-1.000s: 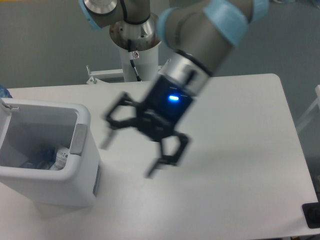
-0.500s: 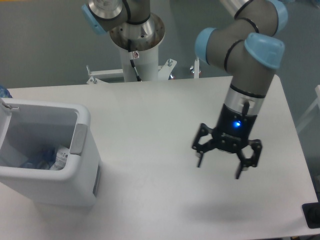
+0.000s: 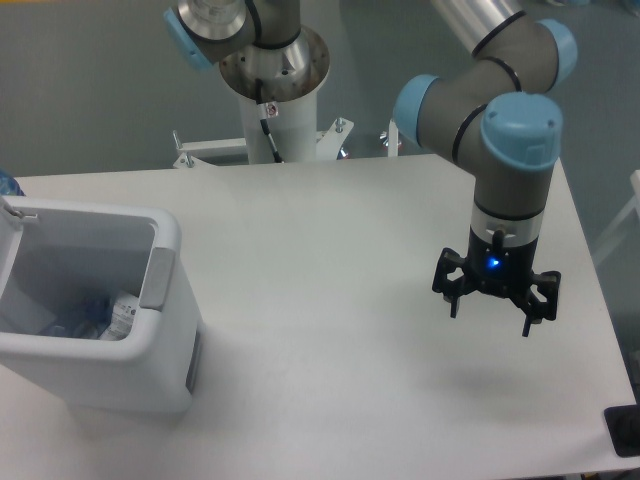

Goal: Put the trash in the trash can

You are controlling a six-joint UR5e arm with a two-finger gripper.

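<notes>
- Trash can (image 3: 150, 370): boxy white bin at the left edge of the table (image 3: 330, 260), upright, mouth open to the top. Long axis of the mouth appears to run left-right in view, though the left side is cut by the frame. Thick rounded rim; grey handle tab (image 3: 157, 278) on the right-hand rim, facing the table's middle.
- Contents: trash sits at the bottom of the bin, toward its right inner wall. Crushed bluish plastic bottle (image 3: 85, 318) lies low in shadow; which way it points, and its cap, cannot be made out. Small crumpled white wrapper (image 3: 122, 312) just beside it on the right, against the inner wall under the handle tab.
- Gripper (image 3: 494, 312): hangs over the right half of the table, well apart from the bin, fingers pointing down. Jaws spread wide, nothing between them. Blue light lit on its body.
- Arm (image 3: 510, 150): grey segments, light-blue joint caps, reaching from the base pedestal (image 3: 272, 90) behind the table's far edge.
</notes>
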